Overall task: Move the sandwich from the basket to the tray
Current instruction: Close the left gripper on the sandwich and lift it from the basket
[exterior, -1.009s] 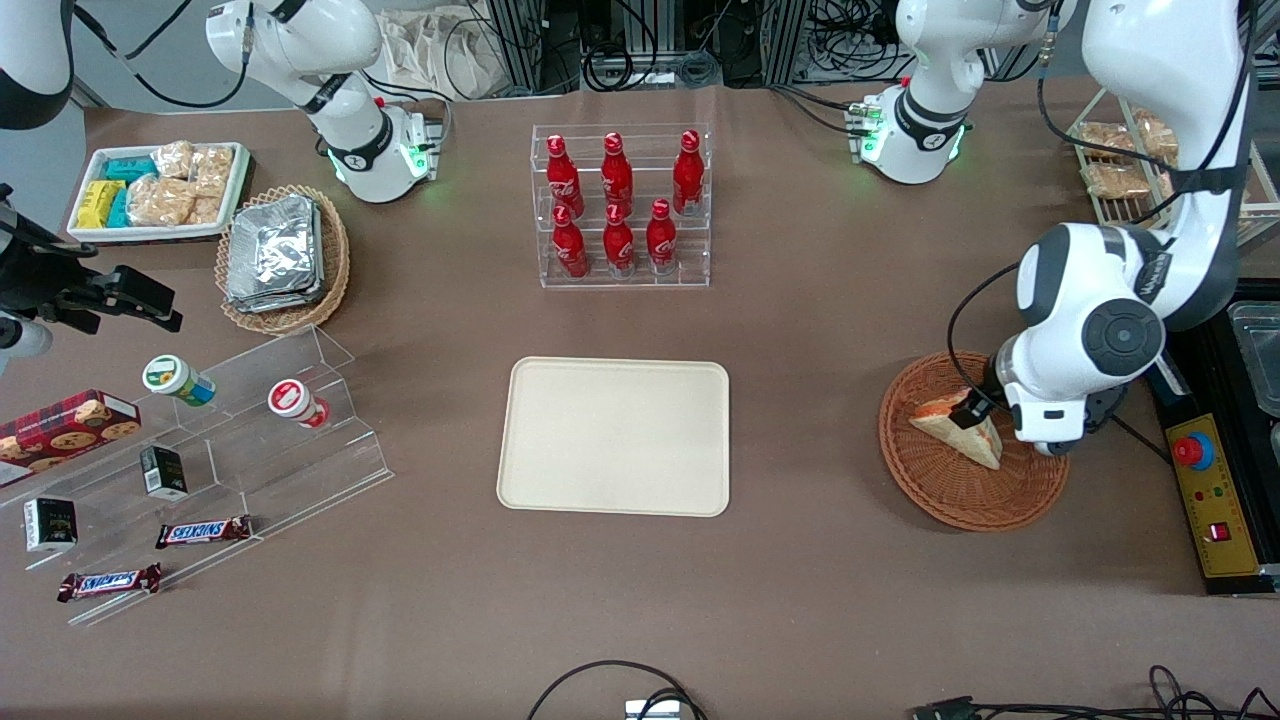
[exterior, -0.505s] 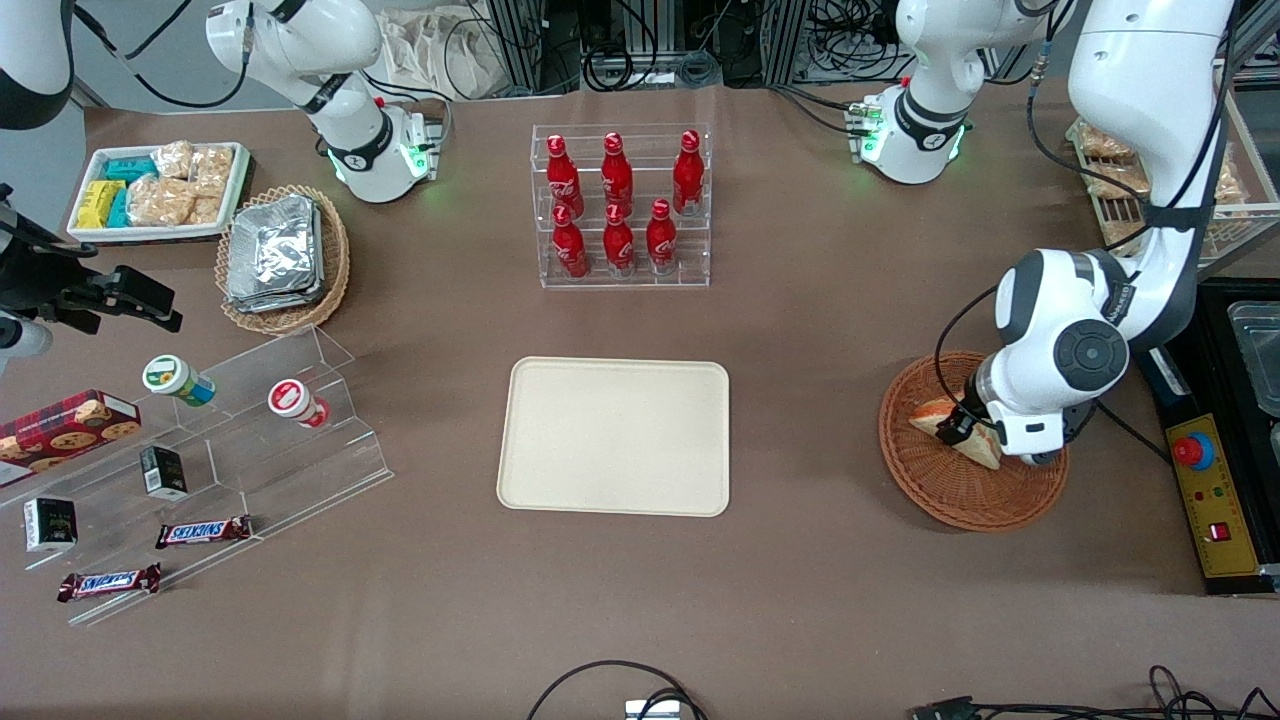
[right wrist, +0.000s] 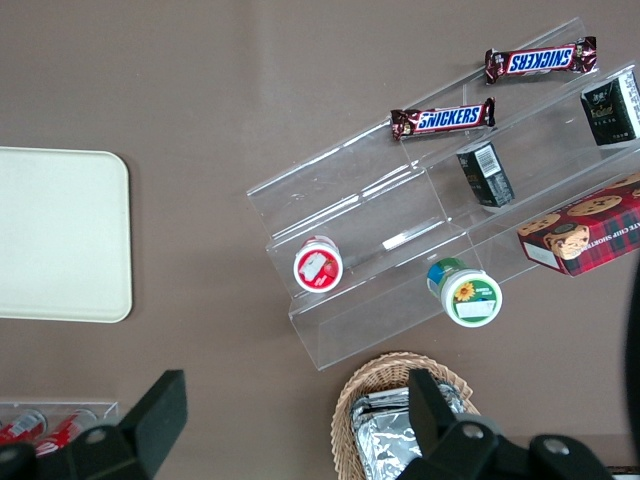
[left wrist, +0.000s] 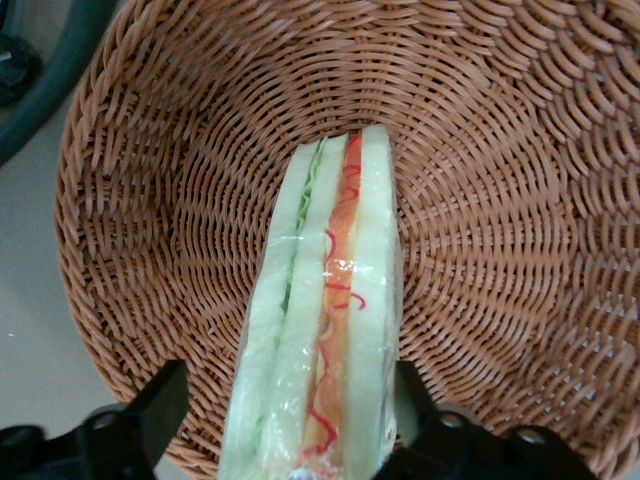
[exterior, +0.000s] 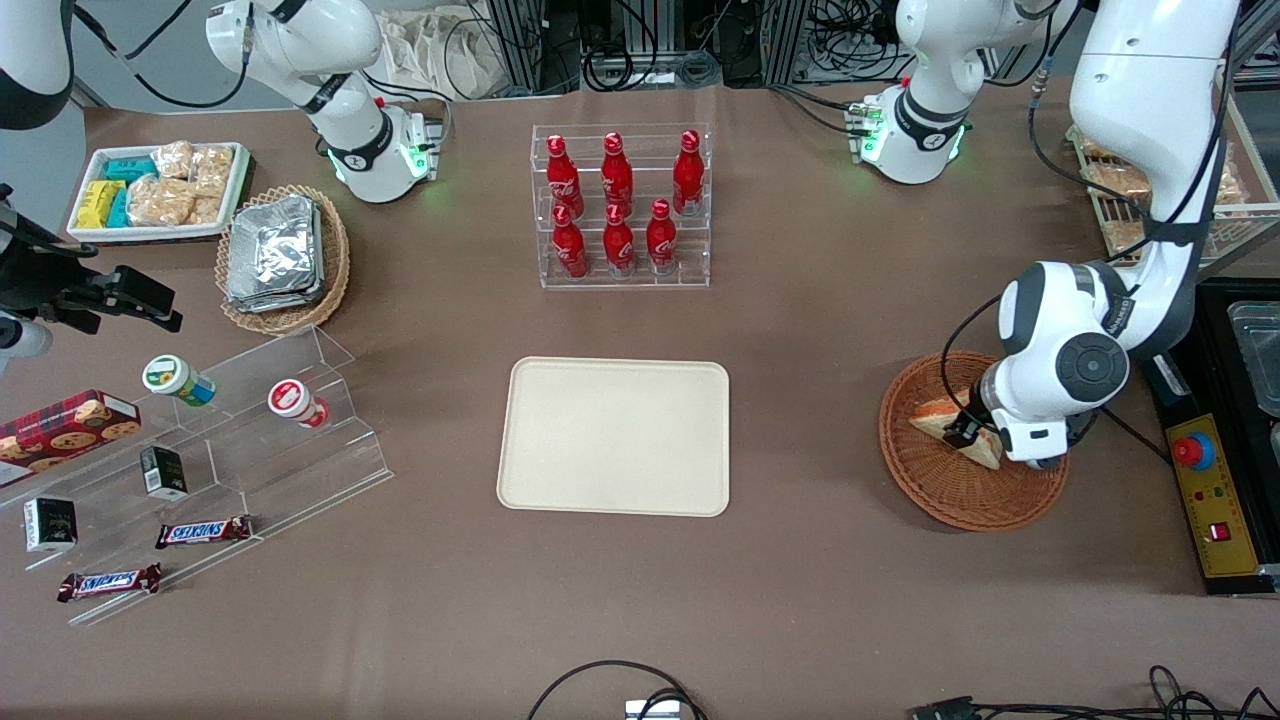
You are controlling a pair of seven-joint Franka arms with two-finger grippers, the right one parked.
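Your left gripper (left wrist: 300,440) is down inside the basket (exterior: 940,495), with the sandwich (left wrist: 325,340) standing on edge directly between its fingers (left wrist: 150,415); the wedge sits cut face up toward the wrist, so the bread slabs face outward to either pad, which is likely why you come at it from above and across its thickness, since that gives two flat sides to squeeze rather than the slippery filling edge. The jaws stand only a little wider than the wedge; one finger looks to be touching or all but touching the bread, while a narrow gap shows at the other, so I judge the pincer open and not yet gripping; you have nothing firmly held. From the front the sandwich (exterior: 948,418) pokes out from under the wrist, resting on the basket floor, its pale tip pointing away from the gripper (exterior: 962,432) toward the tray (exterior: 615,437); the tray lies flat and well apart from the pincer, toward the parked arm's end of the table, with bare tabletop between it and the basket. The wrapper looks glossy and the bread soft, so close gently; a hard squeeze may crush it, a light one may let it slip as you lift clear of the wicker rim.
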